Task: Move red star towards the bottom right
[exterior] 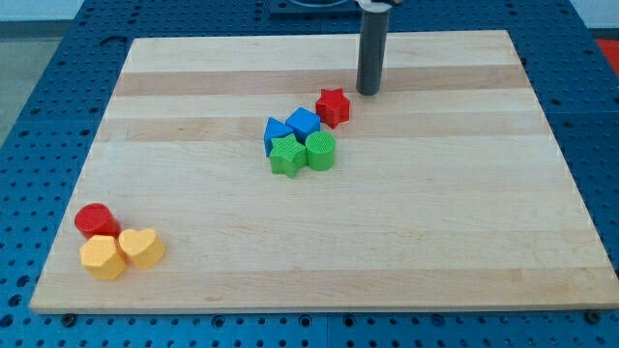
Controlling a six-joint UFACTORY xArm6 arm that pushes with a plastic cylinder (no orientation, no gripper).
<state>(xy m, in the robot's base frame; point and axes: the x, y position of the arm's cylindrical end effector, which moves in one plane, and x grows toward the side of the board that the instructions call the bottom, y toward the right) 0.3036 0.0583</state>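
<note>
You are looking at a pale wooden worktop (406, 242) made of joined planks, set on a blue perforated base (39, 77). The straight dark rod (371, 53) comes down from the view's top, and my tip (368, 92) rests on the wood just to the upper right of the small red star-shaped block (333, 105), near it, with a narrow strip of wood showing between them. There is no pincer on this arm, so you have no open or closed state to read.

The red star sits at the upper right end of a cluster near the middle of the board. Just to its lower left is a blue cube-like block (303, 124), and beside that, further left, a blue triangular block (277, 133). Below these lie a green star-shaped block (286, 155) and a green round block (320, 151), packed close together.

Well apart, near the view's bottom left corner, you see a red round block (96, 220), a yellow hexagon-like block (103, 257) and a yellow heart-shaped block (142, 247) bunched together.
</note>
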